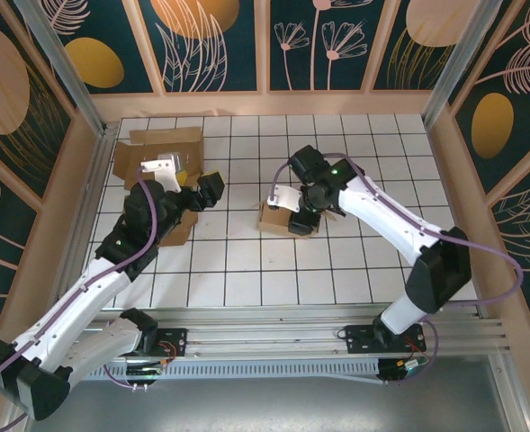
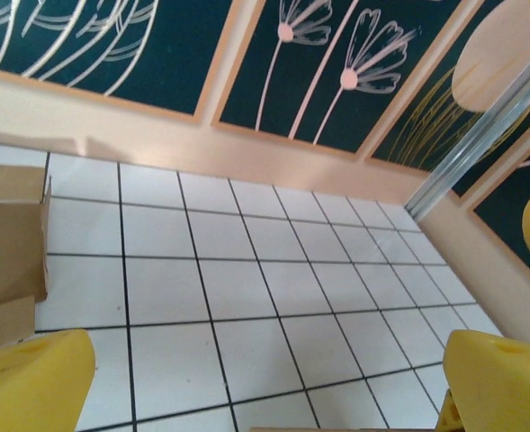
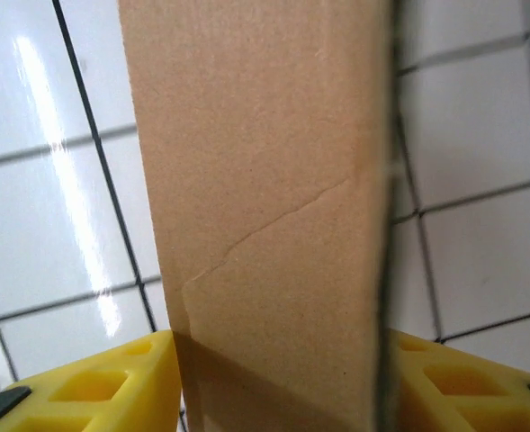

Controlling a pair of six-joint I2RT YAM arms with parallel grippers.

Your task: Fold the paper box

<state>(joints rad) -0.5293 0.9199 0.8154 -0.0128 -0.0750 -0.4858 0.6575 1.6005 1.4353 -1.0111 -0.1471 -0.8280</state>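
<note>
My right jaws clamp the paper box [image 3: 265, 180], its brown panel filling the gap between them. My left jaws stand wide apart above the tiled surface [image 2: 273, 288].

Crops the paper box [image 3: 265, 198] at top and bottom in the right wrist view, blurs its right edge, cuts the yellow fingers [image 3: 94, 387] low. Hides much of that box under the right tool [image 1: 296, 219] from above. Crops flat cardboard [image 2: 8, 243] at the left wrist view's edge.
</note>
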